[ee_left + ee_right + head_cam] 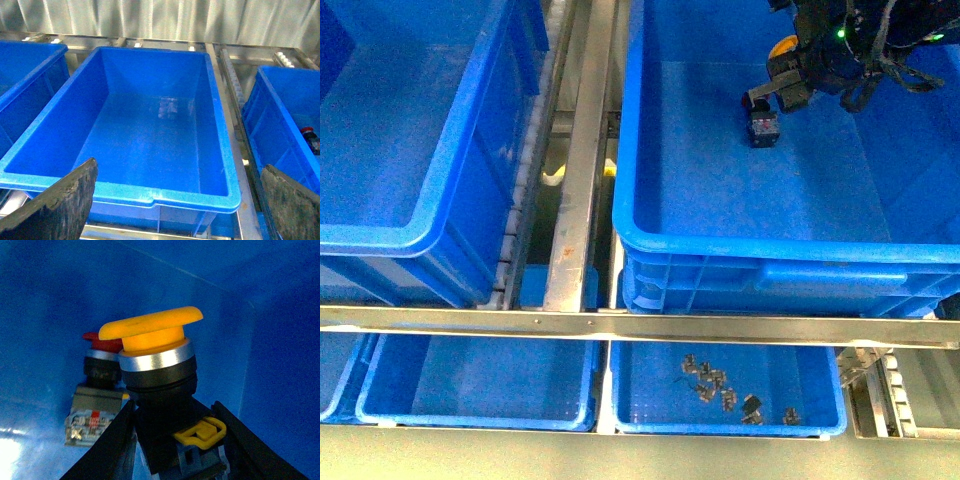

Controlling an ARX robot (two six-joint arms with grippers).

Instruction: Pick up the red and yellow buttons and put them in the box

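Note:
My right gripper (778,88) hangs low inside the right-hand box (770,245), shut on a yellow button (783,47). In the right wrist view the yellow button (152,340) stands upright, its black body clamped between the two fingers of the right gripper (175,440). A red button (764,128) rests on the box floor just beside it, and the red button (97,372) also shows behind the yellow one. My left gripper (175,202) is open with nothing in it, above the near rim of an empty box (165,192). Its fingers (60,205) are spread wide.
A second large blue bin (380,130) stands at the left. A metal rail (575,180) runs between the two bins, and a cross rail (620,325) runs along their front. Below lie shallow blue trays (480,385); one holds several small grey parts (720,385).

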